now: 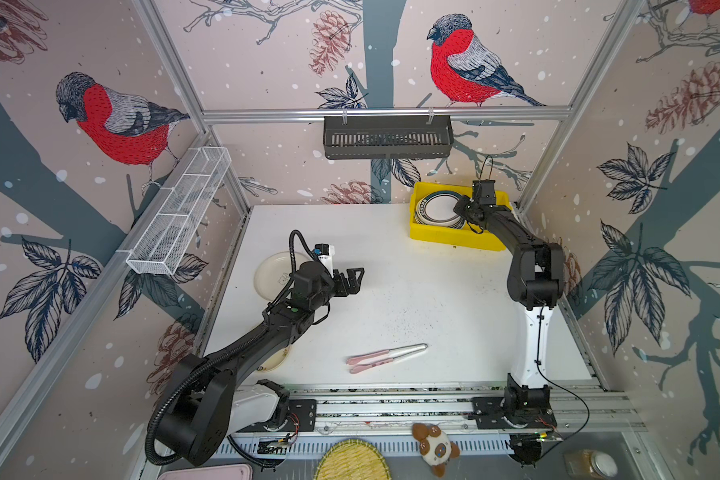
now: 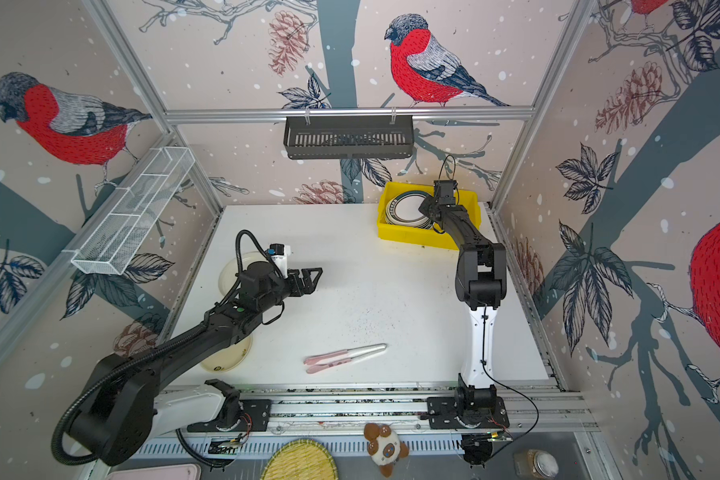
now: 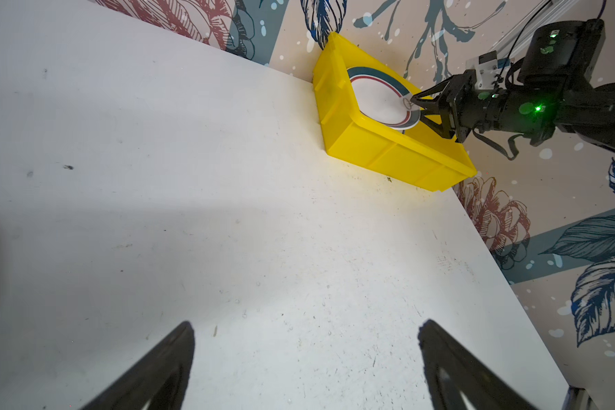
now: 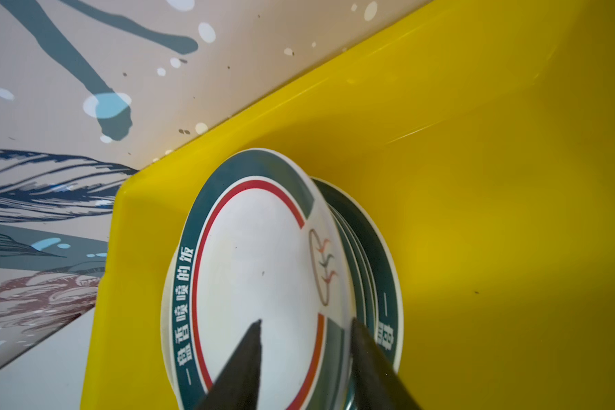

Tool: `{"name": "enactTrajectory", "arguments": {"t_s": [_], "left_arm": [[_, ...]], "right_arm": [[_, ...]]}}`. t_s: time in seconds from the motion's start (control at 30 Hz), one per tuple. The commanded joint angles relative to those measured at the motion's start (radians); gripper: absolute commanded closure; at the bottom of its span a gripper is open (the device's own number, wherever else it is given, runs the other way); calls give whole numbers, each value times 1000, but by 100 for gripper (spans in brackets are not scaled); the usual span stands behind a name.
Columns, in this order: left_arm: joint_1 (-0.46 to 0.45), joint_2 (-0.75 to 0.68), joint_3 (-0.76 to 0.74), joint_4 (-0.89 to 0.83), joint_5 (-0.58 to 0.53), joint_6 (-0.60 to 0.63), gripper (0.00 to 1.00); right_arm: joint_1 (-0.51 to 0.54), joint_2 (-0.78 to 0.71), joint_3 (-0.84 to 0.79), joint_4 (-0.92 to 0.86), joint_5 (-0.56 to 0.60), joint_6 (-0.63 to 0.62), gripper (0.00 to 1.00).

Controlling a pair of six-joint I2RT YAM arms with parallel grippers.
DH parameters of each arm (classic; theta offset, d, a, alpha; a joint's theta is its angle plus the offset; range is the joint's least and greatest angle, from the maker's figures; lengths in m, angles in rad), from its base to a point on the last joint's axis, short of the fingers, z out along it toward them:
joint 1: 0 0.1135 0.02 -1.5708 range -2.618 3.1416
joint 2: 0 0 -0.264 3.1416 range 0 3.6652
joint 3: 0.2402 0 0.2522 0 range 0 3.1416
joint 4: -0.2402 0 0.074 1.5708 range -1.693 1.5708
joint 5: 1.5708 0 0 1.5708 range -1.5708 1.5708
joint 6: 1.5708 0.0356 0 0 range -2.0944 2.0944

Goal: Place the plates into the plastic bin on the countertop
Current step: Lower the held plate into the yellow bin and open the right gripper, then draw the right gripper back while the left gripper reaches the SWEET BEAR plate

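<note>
Right wrist view: the right gripper (image 4: 306, 321) stands inside the yellow plastic bin (image 4: 476, 213), jaws apart with the rim of a green-banded plate (image 4: 256, 255) between them. That plate sits on top of a stack of plates (image 4: 379, 255) in the bin, a little off-centre from those below. The bin stands at the far right corner of the counter (image 1: 412, 291). Whether either finger touches the rim is hard to tell from so close an angle.

The step in hand looks like the release of this plate onto the stack. In a top view, the left gripper (image 1: 356, 279) hovers over the counter, jaws wide and nothing between them, near a cream plate (image 1: 269, 274). A second cream plate (image 2: 225, 358) lies partly hidden beneath that arm near the front edge, so at least two plates appear left to move.

The next move likely calls for the right gripper to lift clear of the rim without dragging the plate. The left gripper would then need to drop to a cream plate's edge for a pinch.
</note>
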Motion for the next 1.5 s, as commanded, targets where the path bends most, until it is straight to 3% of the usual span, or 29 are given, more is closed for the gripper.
{"name": "enactTrajectory", "arguments": {"t_s": [0.0,0.2,0.43,0.67,0.97,1.2,1.47], "left_arm": [[1,-1,20,-31,-46,25,2],[1,8,20,-53,-95,24,2],[3,-1,26,-94,-107,31,2],[3,-49,-5,-102,-158,23,2],[30,-34,-23,-104,-230,1,2],[64,-20,-23,-134,-324,-8,2],[133,48,-6,-128,-377,-33,2]], "right_arm": [[7,-26,-3,-19,56,-44,39],[13,-38,6,-24,38,-77,30],[10,-90,0,-56,-11,-102,26],[69,-346,-226,23,13,-115,26],[166,-723,-643,201,-39,-39,23],[156,-882,-943,327,-307,-44,14],[130,-989,-1150,383,-478,-141,1]]}}
